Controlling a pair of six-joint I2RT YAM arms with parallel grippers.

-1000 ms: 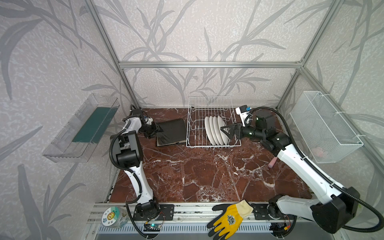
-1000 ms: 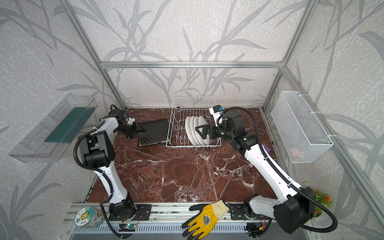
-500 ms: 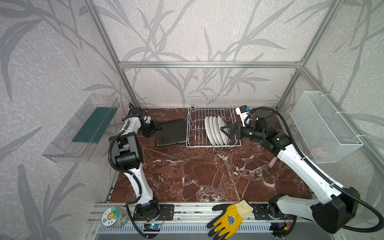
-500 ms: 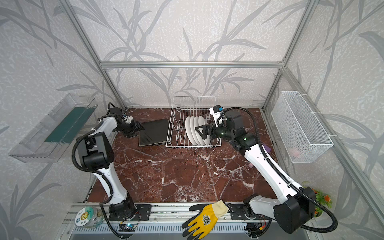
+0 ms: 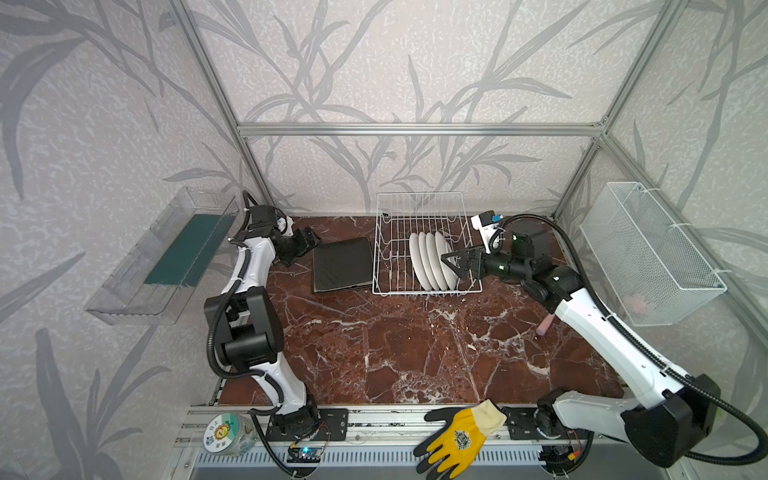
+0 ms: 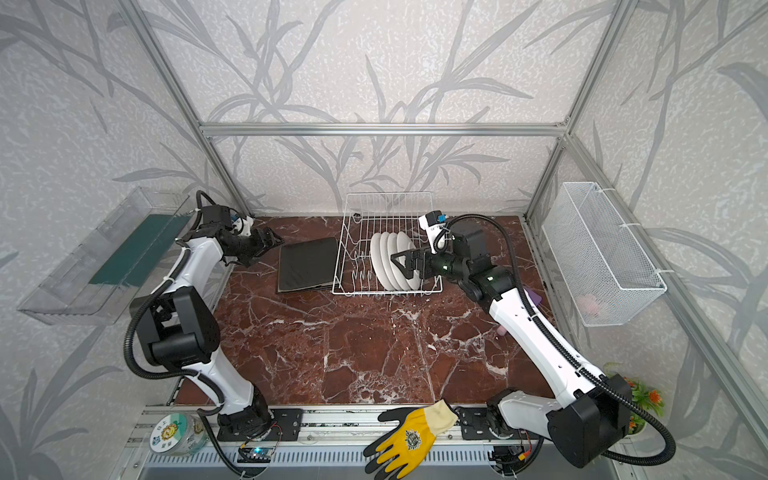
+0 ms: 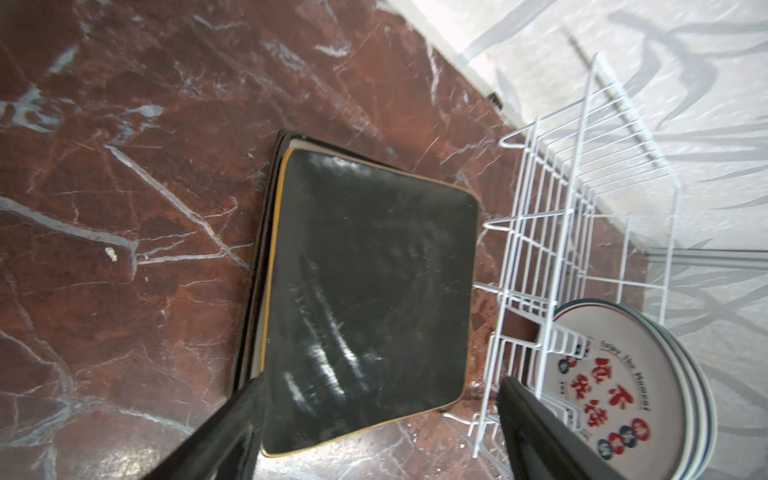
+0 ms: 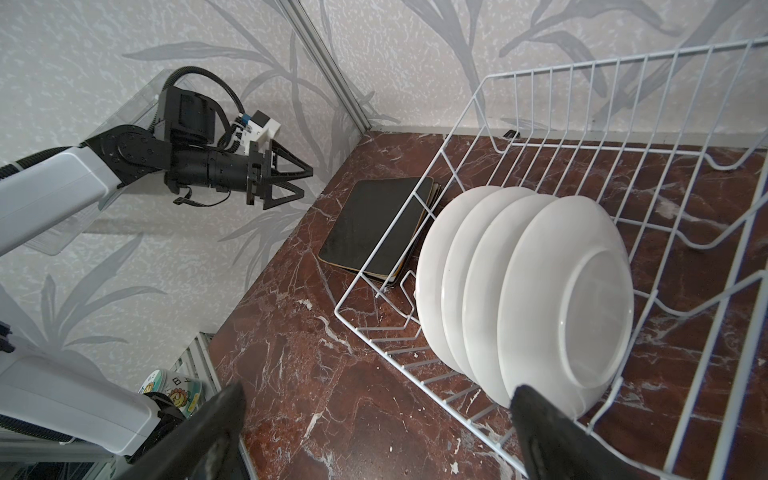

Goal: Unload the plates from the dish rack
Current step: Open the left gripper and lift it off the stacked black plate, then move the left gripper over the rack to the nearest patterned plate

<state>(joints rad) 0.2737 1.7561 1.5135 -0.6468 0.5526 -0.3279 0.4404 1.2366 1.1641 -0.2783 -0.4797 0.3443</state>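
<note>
- Upright in dish rack [image 5: 420, 194]: round white plates [image 5: 420, 255].
- Just left of rack: stacked square plates [image 5: 343, 262].
- Farther left: left hand [image 5: 309, 244], spread, empty.
- At rack's right: right hand [image 5: 451, 262], spread.

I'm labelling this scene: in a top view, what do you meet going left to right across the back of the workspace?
Clear tray → left gripper → stack of square plates → dish rack holding the round plates → mesh basket.
</note>
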